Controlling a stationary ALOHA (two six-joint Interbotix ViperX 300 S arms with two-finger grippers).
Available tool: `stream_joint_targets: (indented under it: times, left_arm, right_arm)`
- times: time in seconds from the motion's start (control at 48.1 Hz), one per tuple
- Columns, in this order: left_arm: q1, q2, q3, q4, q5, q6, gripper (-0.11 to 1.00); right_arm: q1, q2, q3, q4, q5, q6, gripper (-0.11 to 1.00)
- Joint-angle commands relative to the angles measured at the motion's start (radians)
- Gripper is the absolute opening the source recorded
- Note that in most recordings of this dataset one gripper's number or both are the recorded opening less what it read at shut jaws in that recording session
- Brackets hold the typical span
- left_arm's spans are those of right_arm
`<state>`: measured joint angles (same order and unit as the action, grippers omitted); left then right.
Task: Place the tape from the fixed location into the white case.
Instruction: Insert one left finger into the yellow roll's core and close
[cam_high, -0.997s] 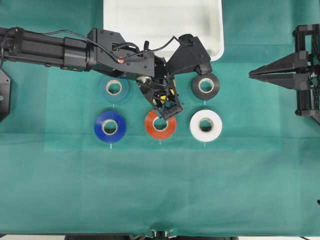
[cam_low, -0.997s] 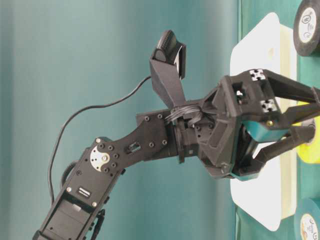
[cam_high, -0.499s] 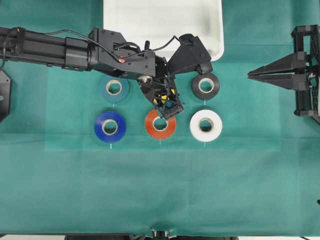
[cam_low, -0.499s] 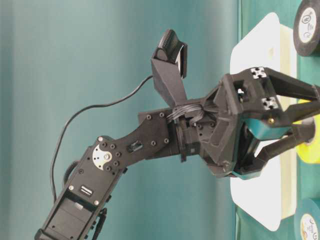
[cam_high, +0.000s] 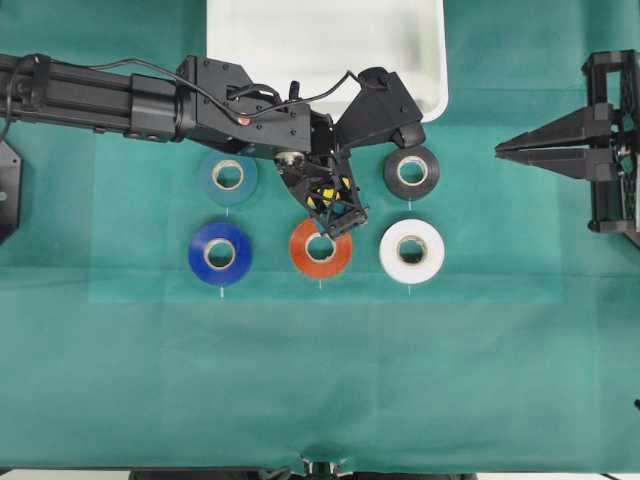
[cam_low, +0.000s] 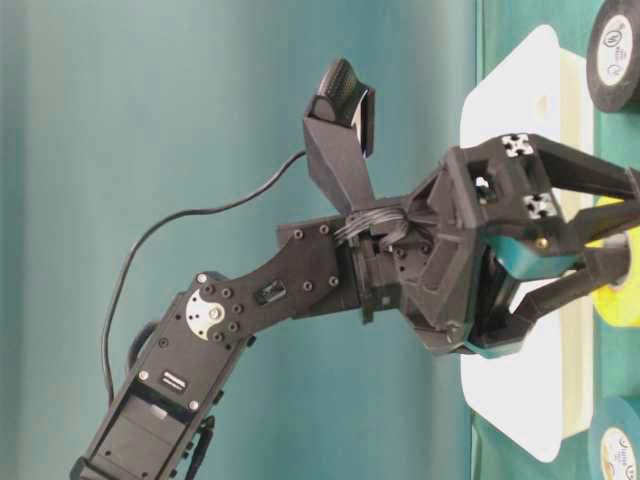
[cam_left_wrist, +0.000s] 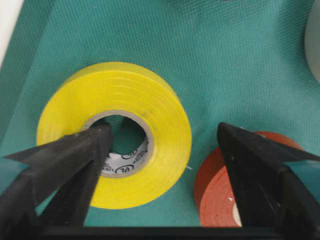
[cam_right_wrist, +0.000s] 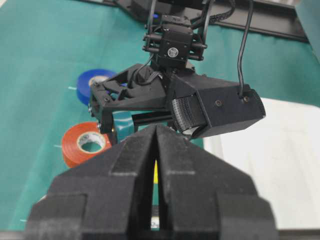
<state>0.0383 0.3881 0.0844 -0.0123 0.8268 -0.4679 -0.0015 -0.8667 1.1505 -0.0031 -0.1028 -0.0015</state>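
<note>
I am reaching for the tape (cam_left_wrist: 115, 134) with my left gripper (cam_left_wrist: 162, 150) spread around one side. Next I squeeze, then lift toward the white case (cam_high: 325, 40).

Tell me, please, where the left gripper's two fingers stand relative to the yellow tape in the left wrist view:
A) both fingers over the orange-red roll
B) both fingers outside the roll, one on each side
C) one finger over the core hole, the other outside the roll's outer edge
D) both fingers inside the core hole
C: one of the left gripper's fingers reaches over the core of the yellow tape, while the other stands beyond its outer edge, over the orange-red roll.
</note>
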Motion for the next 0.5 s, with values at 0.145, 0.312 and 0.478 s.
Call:
stream_joint_targets:
  times: [0.145, 0.312, 0.478]
  left_arm:
    - [0.000, -0.011, -0.020, 0.003, -0.006, 0.011, 0.48]
    - [-0.008, -0.008, -0.026, 0.003, -0.005, 0.023, 0.24]
    - [-0.009, -0.008, -0.029, 0.003, -0.006, 0.023, 0.23]
  right_arm:
    - [0.000, 0.003, -0.011, 0.000, -0.008, 0.002, 0.00]
    - [0.000, 0.003, -0.011, 0.002, -0.008, 0.002, 0.00]
    - [0.000, 0.003, -0.011, 0.000, -0.008, 0.002, 0.00]
